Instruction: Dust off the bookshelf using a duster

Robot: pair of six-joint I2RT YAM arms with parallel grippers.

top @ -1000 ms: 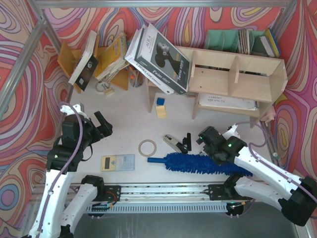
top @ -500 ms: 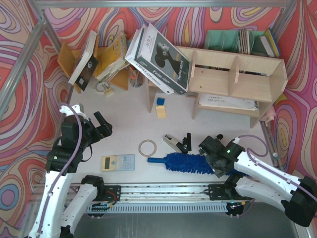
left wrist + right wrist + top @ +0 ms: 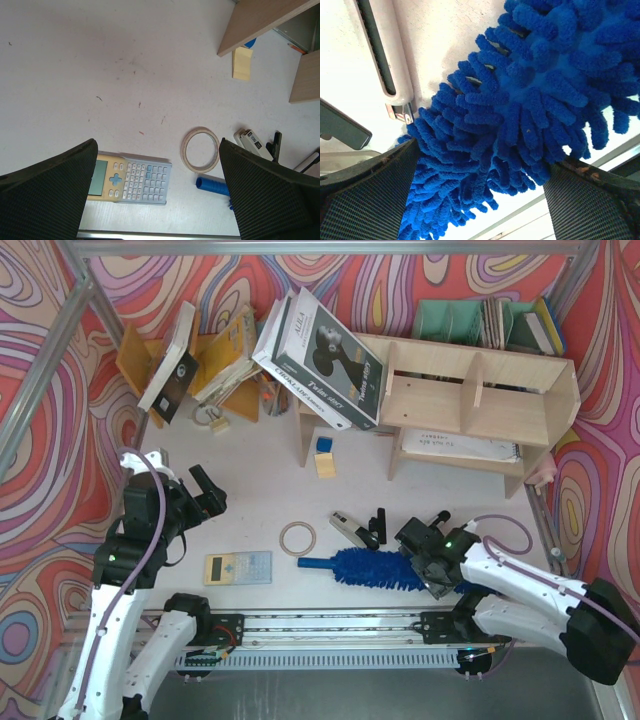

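The white tabletop [image 3: 260, 490] carries the pale bookshelf [image 3: 480, 405] at the back right, the blue duster [image 3: 372, 567] near the front, a calculator [image 3: 238, 567], a tape ring [image 3: 297, 538] and a yellow block [image 3: 325, 464].

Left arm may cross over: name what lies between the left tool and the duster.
In the top view, a tape ring sits between the left tool and the duster; a calculator lies just beside that line.

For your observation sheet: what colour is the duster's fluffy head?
Bright blue; the duster shows best in the right wrist view.
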